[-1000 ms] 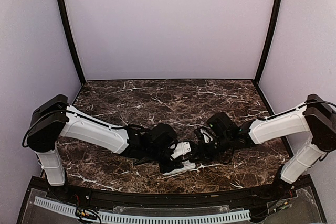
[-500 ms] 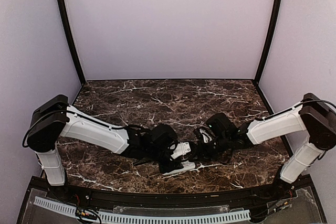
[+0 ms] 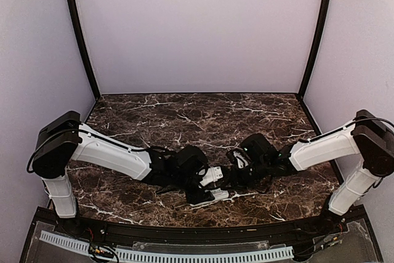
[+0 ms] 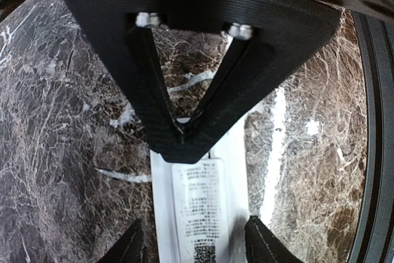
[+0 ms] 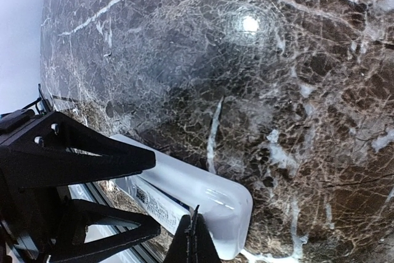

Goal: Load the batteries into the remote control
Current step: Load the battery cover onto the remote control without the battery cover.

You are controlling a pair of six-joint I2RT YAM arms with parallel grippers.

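The white remote control [image 4: 200,201] lies back-up on the marble, its printed label facing up. My left gripper [image 4: 197,244] straddles it, one finger against each long edge. My right gripper [image 5: 194,226] is shut, with nothing between its fingers. Its closed tip rests on the remote [image 5: 203,192] where the label panel meets the rounded end. In the left wrist view the right gripper [image 4: 181,133] shows as a black V pointing down at the remote. In the top view both grippers meet over the remote [image 3: 209,196] at the front centre. No batteries are in view.
The dark marble table [image 3: 184,115] is walled by pale panels at the back and sides. A black front rail [image 3: 184,229] runs close in front of the remote. The left gripper's fingers [image 5: 123,158] fill the left of the right wrist view.
My right gripper has edged slightly left toward the remote. The left arm and the remote have barely moved.
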